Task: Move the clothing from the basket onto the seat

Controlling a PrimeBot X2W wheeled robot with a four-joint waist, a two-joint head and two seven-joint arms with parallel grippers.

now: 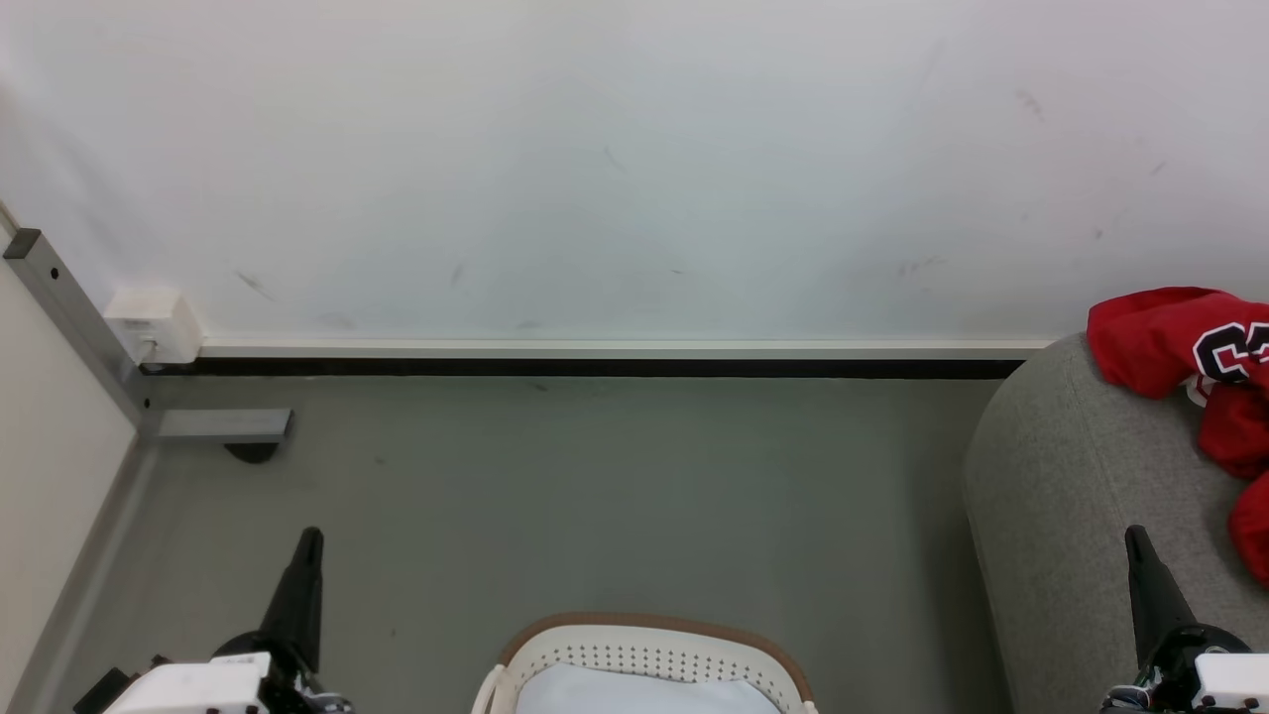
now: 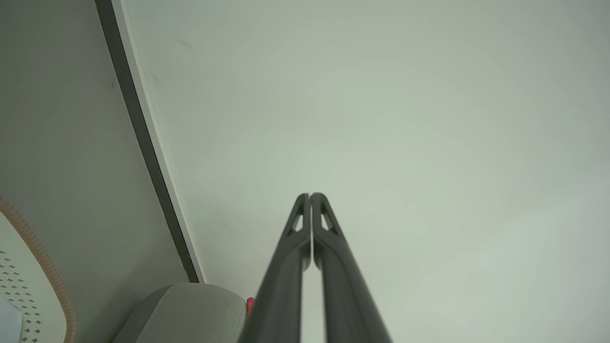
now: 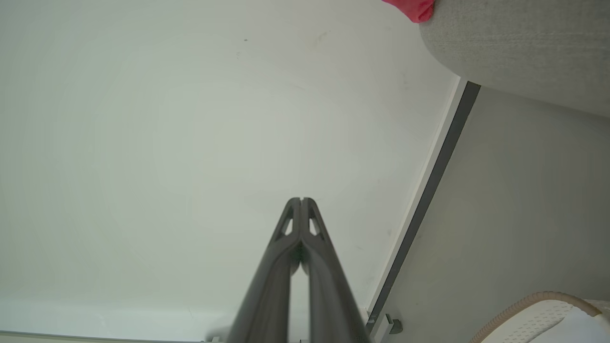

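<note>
1. The basket (image 1: 644, 656) sits at bottom centre of the head view, with pale cloth (image 1: 644, 694) inside.
2. The grey seat (image 1: 1071, 496) fills the right edge, a red garment (image 1: 1170, 342) lying on it.
3. The left gripper (image 1: 310, 543) is lower left and the right gripper (image 1: 1136, 543) lower right, each with fingers pressed together, holding nothing.

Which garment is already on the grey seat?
The red jersey, draped on the grey upholstered seat; the pale blue cloth lies in the white perforated brown-rimmed basket.

The left gripper (image 1: 309, 543) and right gripper (image 1: 1136, 543) each have two long, matte dark-grey fingers (image 2: 286, 276) that taper to slim rounded tips with a triangular cut-out (image 2: 297, 224) near each tip, mounted on a boxy white wrist housing (image 1: 193, 686) with black joints.
</note>
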